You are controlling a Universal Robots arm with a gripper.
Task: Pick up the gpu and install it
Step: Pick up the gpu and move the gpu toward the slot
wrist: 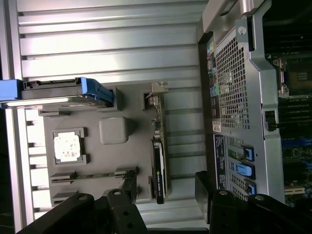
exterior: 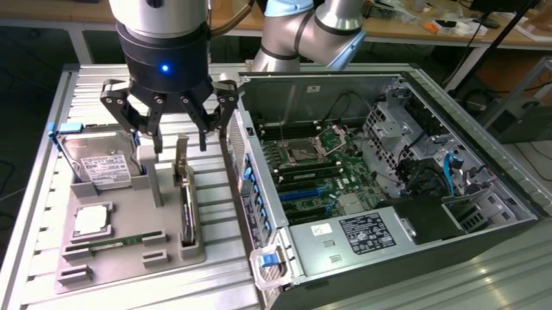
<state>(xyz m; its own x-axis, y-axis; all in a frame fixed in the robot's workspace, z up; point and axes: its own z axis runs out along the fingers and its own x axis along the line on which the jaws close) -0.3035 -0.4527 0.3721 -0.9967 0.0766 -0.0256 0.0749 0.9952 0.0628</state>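
Observation:
The gpu (exterior: 185, 194) stands on its long edge in a slot of the grey holder tray (exterior: 121, 261), its silver bracket end pointing up toward the back. In the wrist view the gpu (wrist: 158, 165) runs as a thin dark card with the bracket at its far end. My gripper (exterior: 177, 132) hangs open just above the card's bracket end, black fingers spread to either side and touching nothing. The wrist view has the gripper (wrist: 163, 200) straddling the card's line with empty space between the fingers.
The tray also holds a hard drive in a blue frame (exterior: 97, 165), a processor chip (exterior: 90, 221) and a memory stick (exterior: 108, 244). The open computer case (exterior: 285, 258) lies close on the exterior view's right, motherboard (exterior: 315, 171) exposed.

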